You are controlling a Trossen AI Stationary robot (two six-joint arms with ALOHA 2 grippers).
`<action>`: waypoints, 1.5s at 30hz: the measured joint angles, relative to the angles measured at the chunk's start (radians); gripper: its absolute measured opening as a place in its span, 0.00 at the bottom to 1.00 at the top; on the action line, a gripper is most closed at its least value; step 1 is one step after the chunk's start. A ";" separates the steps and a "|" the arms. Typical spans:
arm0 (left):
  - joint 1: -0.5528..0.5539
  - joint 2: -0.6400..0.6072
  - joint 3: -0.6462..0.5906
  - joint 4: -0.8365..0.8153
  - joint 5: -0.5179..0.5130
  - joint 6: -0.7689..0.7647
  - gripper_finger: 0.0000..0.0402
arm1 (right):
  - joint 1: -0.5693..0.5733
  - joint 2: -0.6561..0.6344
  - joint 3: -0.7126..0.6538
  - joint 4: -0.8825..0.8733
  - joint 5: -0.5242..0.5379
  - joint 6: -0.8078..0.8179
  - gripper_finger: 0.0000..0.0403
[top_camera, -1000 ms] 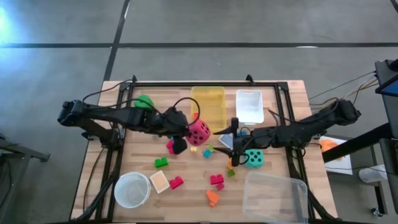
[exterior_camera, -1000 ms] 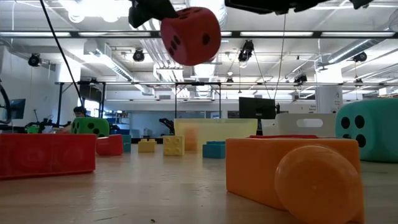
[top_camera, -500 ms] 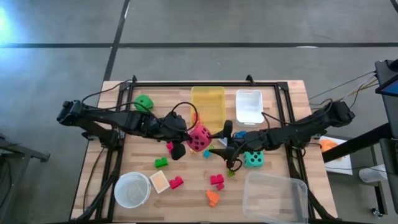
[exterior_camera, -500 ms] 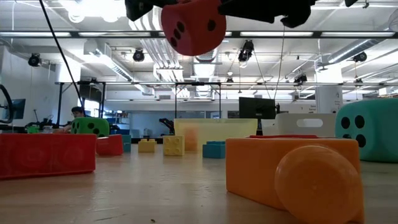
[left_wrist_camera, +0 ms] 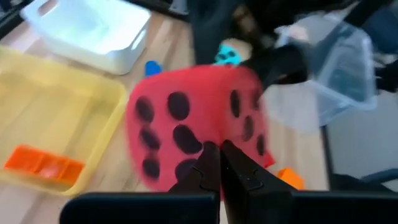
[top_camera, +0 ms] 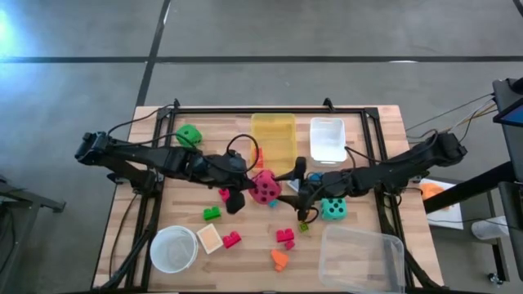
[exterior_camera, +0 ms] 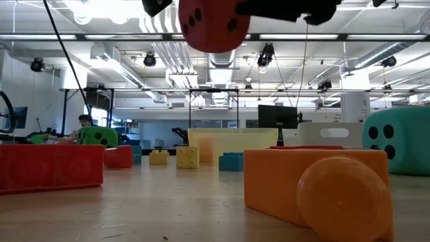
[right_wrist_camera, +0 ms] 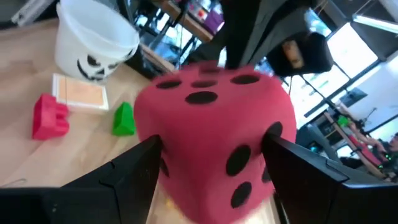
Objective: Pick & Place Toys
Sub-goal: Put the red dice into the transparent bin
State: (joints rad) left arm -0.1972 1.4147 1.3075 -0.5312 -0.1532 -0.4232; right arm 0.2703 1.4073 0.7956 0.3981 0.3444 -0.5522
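Observation:
The pink-red die (top_camera: 264,186) with black dots hangs above the table's middle. It shows at the top of the low view (exterior_camera: 213,23). My left gripper (top_camera: 249,181) reaches in from the left and is shut on it. My right gripper (top_camera: 301,192) comes from the right and is open. Its two fingers stand on either side of the die (right_wrist_camera: 211,124), and I cannot tell whether they touch it. A green die (top_camera: 189,134) rests at the far left and a teal die (top_camera: 332,209) under the right arm. Small blocks lie scattered toward the near edge. My left gripper pinches a bit of the die's surface between its two shut fingertips, by the edge where two dotted faces meet (left_wrist_camera: 200,138). The fingers come from the table's left, slanting down. The die is lifted clear of the table, beyond the fingertips.
A yellow bin (top_camera: 273,139) and a white bin (top_camera: 328,139) stand at the far edge. A clear bin (top_camera: 359,257) is at the near right and a white bowl (top_camera: 172,248) at the near left. An orange block (exterior_camera: 316,188), red (top_camera: 232,238), pink (top_camera: 285,236) and green (top_camera: 212,213) blocks lie near.
My left gripper has carried the pink-red die a little toward the near edge and toward my right gripper, still lifted. The die now sits between the right gripper's open fingers. The right wrist has rolled slightly.

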 joint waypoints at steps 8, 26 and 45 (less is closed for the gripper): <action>-0.001 0.000 -0.002 0.066 0.034 0.007 0.01 | 0.000 0.069 0.051 -0.009 0.041 0.045 0.55; -0.012 0.044 -0.006 -0.077 0.011 -0.025 0.00 | 0.008 0.120 0.082 -0.068 0.076 0.033 0.23; -0.011 0.076 -0.007 -0.124 -0.061 -0.069 0.00 | 0.029 0.110 0.127 -0.135 0.074 0.096 0.01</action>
State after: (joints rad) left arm -0.2081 1.4910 1.3006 -0.6556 -0.2141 -0.4925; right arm 0.2996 1.5173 0.9222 0.2627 0.4185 -0.4563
